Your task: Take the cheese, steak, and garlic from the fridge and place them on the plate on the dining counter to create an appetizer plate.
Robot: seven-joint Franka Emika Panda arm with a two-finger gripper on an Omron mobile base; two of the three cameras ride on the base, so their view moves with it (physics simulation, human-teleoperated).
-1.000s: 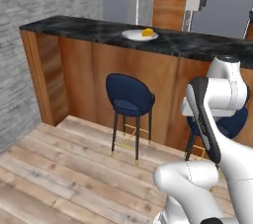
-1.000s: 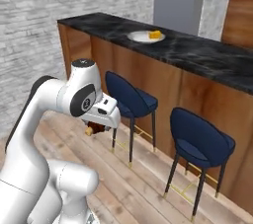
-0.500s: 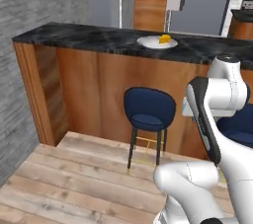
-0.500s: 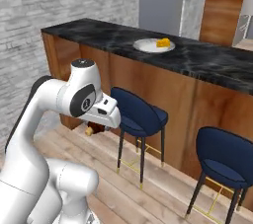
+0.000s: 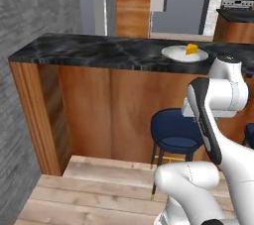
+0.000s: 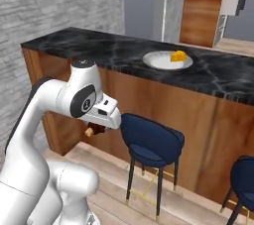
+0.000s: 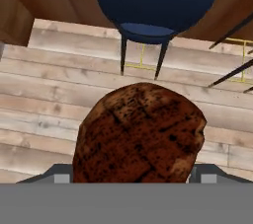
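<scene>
Steak [image 7: 140,136] clamped between the gripper [image 6: 94,131] fingers, jaws spread wide on it; dark reddish-brown lump sits right at the tips, hiding most of both fingers, grey finger bases [image 7: 207,174] poking out either side. Held low, beside the arm, over pale wood plank floor [image 7: 44,99]. Just beyond, navy stool [image 6: 151,142] against the brown wood-panel front of the dining counter [image 5: 89,50]. On the black marble top, toward its right part, white plate [image 5: 178,54] with the yellow-orange cheese [image 5: 191,49] resting on it, at the plate's right side. Farther back, wood panel [image 5: 133,1] and grey wall behind the counter.
</scene>
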